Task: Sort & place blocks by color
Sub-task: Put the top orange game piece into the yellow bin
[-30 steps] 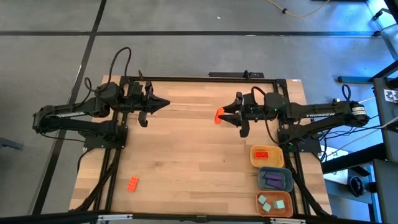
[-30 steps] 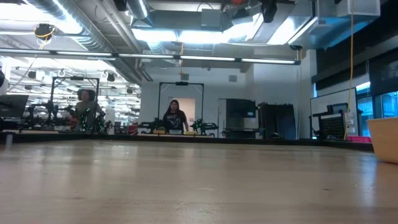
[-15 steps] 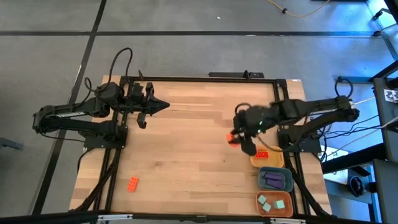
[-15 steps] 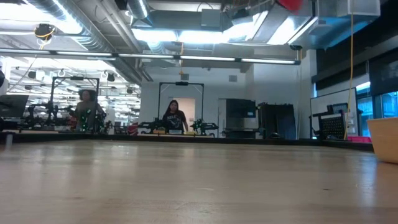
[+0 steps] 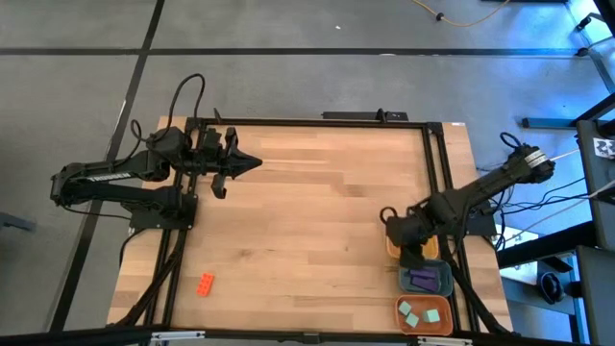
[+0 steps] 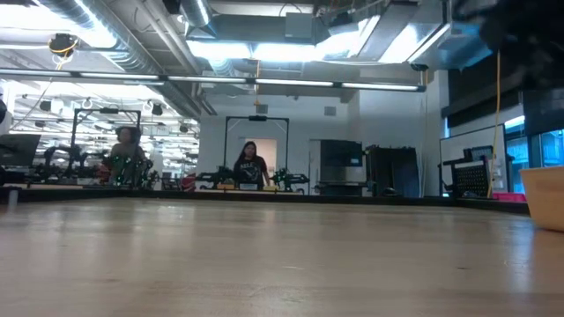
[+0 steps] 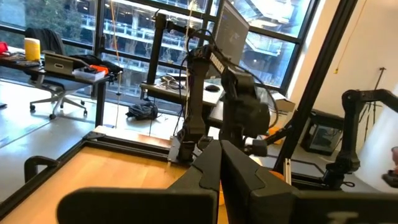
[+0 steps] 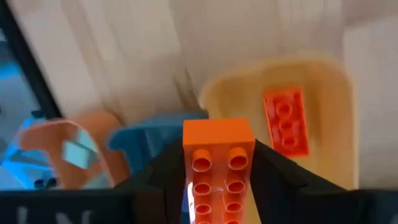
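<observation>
My right gripper (image 5: pixel 404 231) hangs over the yellow tray (image 5: pixel 430 252) at the table's right, shut on an orange-red block (image 8: pixel 217 168). A second orange-red block (image 8: pixel 285 121) lies flat in that yellow tray (image 8: pixel 329 81). The blue-grey tray (image 5: pixel 426 279) holds purple blocks (image 5: pixel 421 280), and the orange tray (image 5: pixel 424 313) holds teal-green blocks (image 5: pixel 419 314). A lone orange-red block (image 5: pixel 206 284) lies on the table near the front left. My left gripper (image 5: pixel 252 161) waits shut, held level above the far left of the table. My right gripper pinches the orange-red block by its two long sides (image 8: pixel 186 177) between its two fingers (image 8: pixel 273 171). The fingers slant steeply down from above and lie along the block. The block is lifted clear above the yellow tray, its studded face turned toward the wrist camera.
The three trays stand in a row along the table's right edge, from the yellow one down to the orange one at the front. The wooden table top (image 5: pixel 307 221) spreads between the two arms. In the low view people stand far behind the table (image 6: pixel 251 167).
My right gripper has swung from the far middle of the table toward the right edge and down over the yellow tray. It has tipped from level to pointing steeply down. The orange-red block has stayed between its fingers.
</observation>
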Controlling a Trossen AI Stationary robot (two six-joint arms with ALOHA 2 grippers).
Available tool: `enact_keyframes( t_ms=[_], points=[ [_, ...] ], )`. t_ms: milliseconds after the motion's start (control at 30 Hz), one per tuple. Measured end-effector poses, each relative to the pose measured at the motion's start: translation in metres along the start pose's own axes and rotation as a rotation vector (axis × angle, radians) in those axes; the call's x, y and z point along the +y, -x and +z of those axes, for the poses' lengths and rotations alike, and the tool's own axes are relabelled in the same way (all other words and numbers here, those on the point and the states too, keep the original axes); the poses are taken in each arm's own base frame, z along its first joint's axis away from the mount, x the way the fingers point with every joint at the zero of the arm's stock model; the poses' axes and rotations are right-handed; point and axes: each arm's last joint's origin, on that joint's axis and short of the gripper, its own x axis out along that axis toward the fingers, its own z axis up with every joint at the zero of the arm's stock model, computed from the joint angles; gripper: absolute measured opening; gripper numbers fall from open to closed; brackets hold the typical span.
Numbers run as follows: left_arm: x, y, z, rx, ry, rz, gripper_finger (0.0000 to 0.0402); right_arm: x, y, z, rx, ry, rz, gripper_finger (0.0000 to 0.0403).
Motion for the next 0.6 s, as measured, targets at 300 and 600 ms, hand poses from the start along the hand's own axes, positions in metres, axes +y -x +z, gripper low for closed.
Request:
enact_keyframes(
  t_ms=[300,600],
  points=[
    [0.000,0.000,0.000,0.000,0.000,0.000,0.0000,-0.025,-0.040,-0.020,0.050,-0.063,-0.122,0.0142],
    [0.000,0.000,0.000,-0.001,0.000,0.003,0.0000,-0.032,-0.055,-0.023,0.055,-0.068,-0.110,0.0142]
  ],
)
